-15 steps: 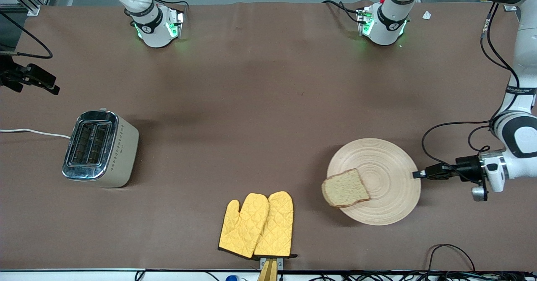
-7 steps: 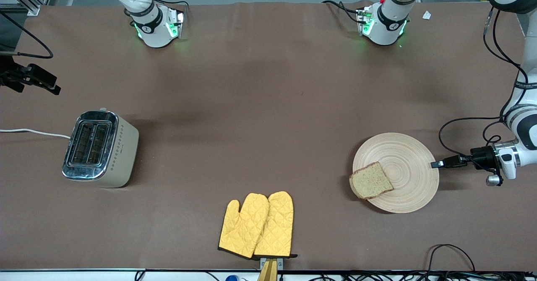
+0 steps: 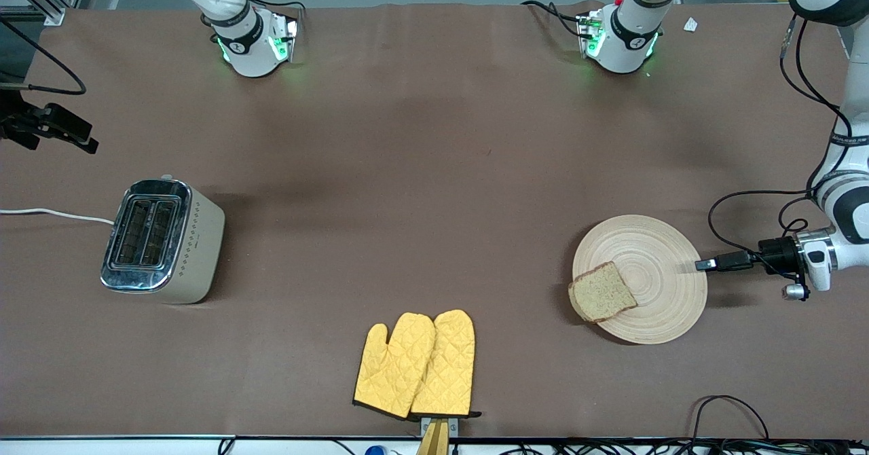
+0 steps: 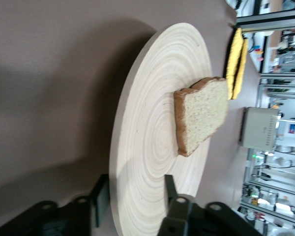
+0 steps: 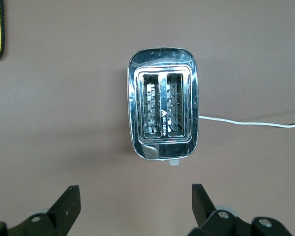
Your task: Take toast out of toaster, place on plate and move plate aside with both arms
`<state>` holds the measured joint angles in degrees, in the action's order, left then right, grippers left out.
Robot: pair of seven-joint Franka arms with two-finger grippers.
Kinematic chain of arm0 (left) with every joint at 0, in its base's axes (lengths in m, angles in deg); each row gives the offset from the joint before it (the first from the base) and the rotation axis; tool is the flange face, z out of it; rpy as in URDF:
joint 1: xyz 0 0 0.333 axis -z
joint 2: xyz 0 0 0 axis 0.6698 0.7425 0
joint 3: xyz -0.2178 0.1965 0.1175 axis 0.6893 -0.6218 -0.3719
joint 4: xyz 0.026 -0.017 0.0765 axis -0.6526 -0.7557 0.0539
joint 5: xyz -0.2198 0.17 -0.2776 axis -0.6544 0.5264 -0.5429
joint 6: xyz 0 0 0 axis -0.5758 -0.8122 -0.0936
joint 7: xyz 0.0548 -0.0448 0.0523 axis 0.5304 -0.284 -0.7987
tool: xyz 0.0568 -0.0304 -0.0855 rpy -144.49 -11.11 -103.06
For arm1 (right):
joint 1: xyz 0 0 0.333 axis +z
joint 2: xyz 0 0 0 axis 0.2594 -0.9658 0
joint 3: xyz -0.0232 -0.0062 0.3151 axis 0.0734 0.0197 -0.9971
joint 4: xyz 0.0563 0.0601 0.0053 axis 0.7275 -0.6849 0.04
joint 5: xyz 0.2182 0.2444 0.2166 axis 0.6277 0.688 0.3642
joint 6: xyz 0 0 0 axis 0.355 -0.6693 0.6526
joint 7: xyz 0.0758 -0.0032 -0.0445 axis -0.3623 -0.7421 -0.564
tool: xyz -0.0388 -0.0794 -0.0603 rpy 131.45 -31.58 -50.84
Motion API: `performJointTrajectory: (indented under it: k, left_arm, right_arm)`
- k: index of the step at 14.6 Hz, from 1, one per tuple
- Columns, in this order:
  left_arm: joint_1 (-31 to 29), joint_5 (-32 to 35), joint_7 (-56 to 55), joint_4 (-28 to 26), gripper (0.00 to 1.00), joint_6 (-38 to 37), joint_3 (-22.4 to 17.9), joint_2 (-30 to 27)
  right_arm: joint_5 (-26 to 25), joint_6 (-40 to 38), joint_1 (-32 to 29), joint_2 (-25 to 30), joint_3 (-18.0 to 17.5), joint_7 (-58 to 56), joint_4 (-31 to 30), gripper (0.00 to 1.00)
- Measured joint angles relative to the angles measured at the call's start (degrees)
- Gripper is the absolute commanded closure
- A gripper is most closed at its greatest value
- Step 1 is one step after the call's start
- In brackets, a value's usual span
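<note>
Before you lies the brown cloth-covered table (image 3: 421, 170), matte and faintly creased. The round, flat, pale wooden plate (image 3: 652, 265) with concentric ring grain rests toward the left arm's end. The toaster (image 3: 163, 241), a rounded cream box with a mirror-bright chrome top and two slots, stands toward the right arm's end. Two yellow quilted oven mitts (image 3: 415, 365) lie side by side, nearer the front camera than both. The toast (image 3: 602, 293), a squarish speckled slice with darker crust, lies on the plate, overhanging its rim. The left gripper (image 3: 700, 265) is opening at the plate's rim, one finger (image 4: 170, 189) above, one below. The right gripper (image 5: 135, 204) hangs over the toaster, waiting, jaws spread wide.
</note>
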<state>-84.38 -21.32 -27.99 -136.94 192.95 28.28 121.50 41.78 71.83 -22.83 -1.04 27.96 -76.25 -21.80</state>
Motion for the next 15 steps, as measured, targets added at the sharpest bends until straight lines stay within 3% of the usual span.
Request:
performJointTrajectory:
  k: [5, 11, 15]
  left_arm:
    - [1.0, 9.5, -6.7, 5.9, 0.00, -0.4, 0.5, -3.0]
    - [9.7, 22.5, -17.8, 7.0, 0.00, -1.4, 1.2, -16.0]
    - [16.5, 28.4, -27.0, 6.9, 0.00, -7.5, 1.2, -23.5]
  right_arm:
    - [0.0, 0.0, 0.0, 0.0, 0.0, 0.0, 0.0, 0.00]
    - [0.0, 0.0, 0.0, 0.0, 0.0, 0.0, 0.0, 0.00]
    - [0.0, 0.0, 0.0, 0.0, 0.0, 0.0, 0.0, 0.00]
